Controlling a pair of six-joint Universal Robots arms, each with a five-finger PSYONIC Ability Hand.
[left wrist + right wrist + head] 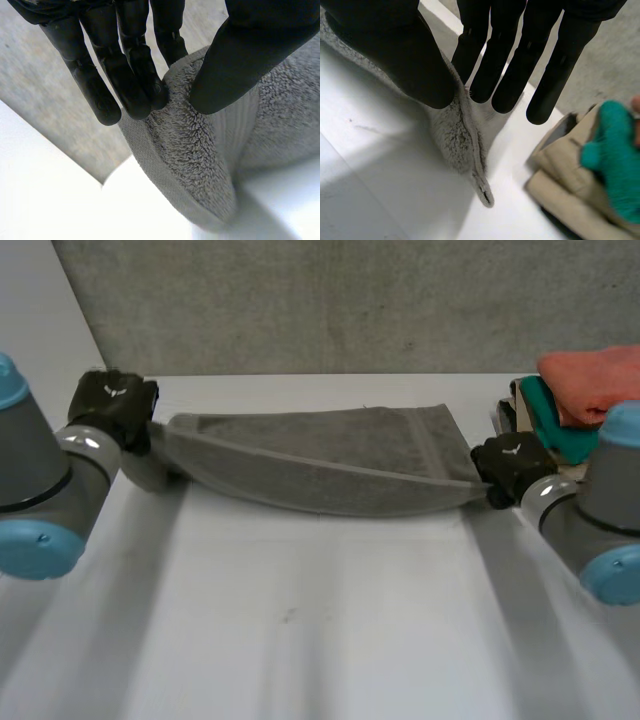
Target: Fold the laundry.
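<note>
the towel [330, 465] lies across the far part of the table [320, 620]. its near edge is lifted and drawn taut between the two hands, and the rest sags behind it onto the surface. the left hand [112, 400] has the left end. in its wrist view the fingers [130, 85] press the thick terry rim against the thumb [235, 70], a firm pinch at the corner. the right hand [510, 468] pinches the right end the same way, with the thumb on one face of the cloth and the fingers on the other. a short tail of hem hangs below the pinch.

holding both ends of one edge looks deliberate. it keeps that edge a straight line, so it can be carried over in one piece and laid square on the opposite edge. the pull between the hands also takes out slack that would crease the fold.

a pile [585, 385] of folded pieces, coral over teal over beige, sits just beside the right hand. it is probably the finished work. the towel's fold is not yet made.
</note>
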